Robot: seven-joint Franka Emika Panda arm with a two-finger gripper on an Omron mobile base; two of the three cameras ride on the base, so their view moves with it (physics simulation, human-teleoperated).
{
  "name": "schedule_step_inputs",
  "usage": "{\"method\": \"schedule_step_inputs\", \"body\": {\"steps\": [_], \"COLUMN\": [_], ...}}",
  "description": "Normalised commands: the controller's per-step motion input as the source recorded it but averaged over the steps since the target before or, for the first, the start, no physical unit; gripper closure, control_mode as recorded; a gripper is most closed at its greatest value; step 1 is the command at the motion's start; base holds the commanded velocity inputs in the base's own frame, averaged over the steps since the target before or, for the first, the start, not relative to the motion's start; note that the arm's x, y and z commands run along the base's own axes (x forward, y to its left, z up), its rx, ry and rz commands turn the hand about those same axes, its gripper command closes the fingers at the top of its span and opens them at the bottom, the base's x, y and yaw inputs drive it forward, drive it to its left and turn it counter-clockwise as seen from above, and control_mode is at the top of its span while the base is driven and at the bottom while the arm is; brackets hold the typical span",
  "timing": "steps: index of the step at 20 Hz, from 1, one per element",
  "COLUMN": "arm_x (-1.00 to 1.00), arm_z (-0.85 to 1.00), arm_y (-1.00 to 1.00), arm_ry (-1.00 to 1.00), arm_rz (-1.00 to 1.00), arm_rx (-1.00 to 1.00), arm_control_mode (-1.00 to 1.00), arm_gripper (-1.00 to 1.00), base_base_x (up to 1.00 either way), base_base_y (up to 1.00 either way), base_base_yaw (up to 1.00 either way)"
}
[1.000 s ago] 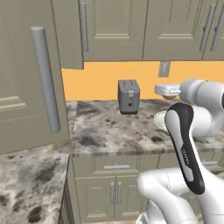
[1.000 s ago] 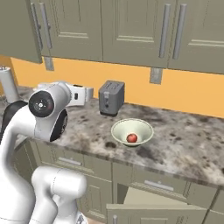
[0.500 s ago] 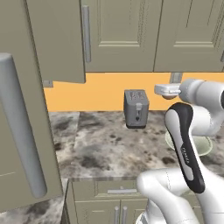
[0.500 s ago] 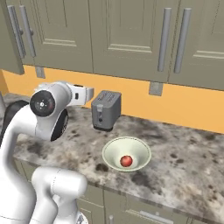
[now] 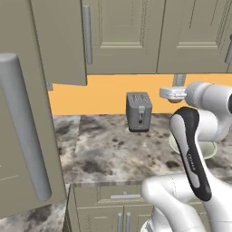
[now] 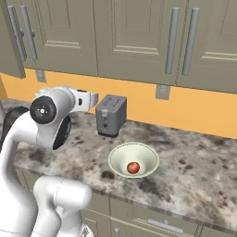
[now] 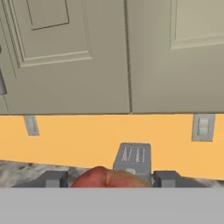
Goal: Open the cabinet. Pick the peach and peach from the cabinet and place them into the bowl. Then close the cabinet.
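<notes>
The gripper (image 7: 106,180) is clamped on a peach (image 7: 109,178), the orange-red fruit sitting between the two dark finger tips (image 7: 53,179) at the bottom of the hand view. In the left base view a sliver of orange fruit (image 5: 176,99) peeks out beneath the hand.

The step in hand looks like carrying this second peach to the bowl. The bowl (image 6: 133,160) lies below the gripper and off to its side on the speckled counter (image 6: 194,176), with the grey toaster (image 6: 111,115) just ahead of the hand and near the bowl's far rim. To do it well, I judge the hand should swing sideways clear of the toaster top, get centred over the bowl's middle, then come down low before letting go, so the round fruit settles in the hollow instead of bouncing off the smooth rim. Aiming a little off the fruit already inside would keep the two from knocking one another out.

The bowl already holds one small reddish peach (image 6: 133,167), resting near its centre. Whether the held fruit touches both finger pads squarely cannot be told.

A door of the cabinet (image 5: 63,43) stands swung open, well to the side of the gripper, its long bar handle (image 5: 26,127) close to the left base camera; closing it is yet to come
</notes>
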Motion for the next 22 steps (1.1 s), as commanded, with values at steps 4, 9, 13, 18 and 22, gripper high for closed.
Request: {"method": "schedule_step_inputs", "body": {"steps": [4,9,13,18,22], "arm_x": [-0.03,0.00,0.00,0.00,0.00], "arm_z": [0.20,0.03,-0.04,-0.42,-0.78], "arm_y": [-0.07,-0.29,-0.06,-0.73,-0.99], "arm_ry": [0.39,0.69,0.01,0.00,0.00], "arm_rz": [-0.40,-0.57,-0.01,0.00,0.00], "arm_rx": [0.02,0.02,0.00,0.06,0.09], "arm_control_mode": [-1.00,-1.00,-1.00,-1.00,-1.00], "arm_gripper": [1.00,1.00,1.00,1.00,1.00], "base_base_x": [0.00,0.00,0.00,0.00,0.00], "base_base_y": [0.00,0.00,0.00,0.00,0.00], "base_base_yaw": [0.00,0.00,0.00,0.00,0.00]}}
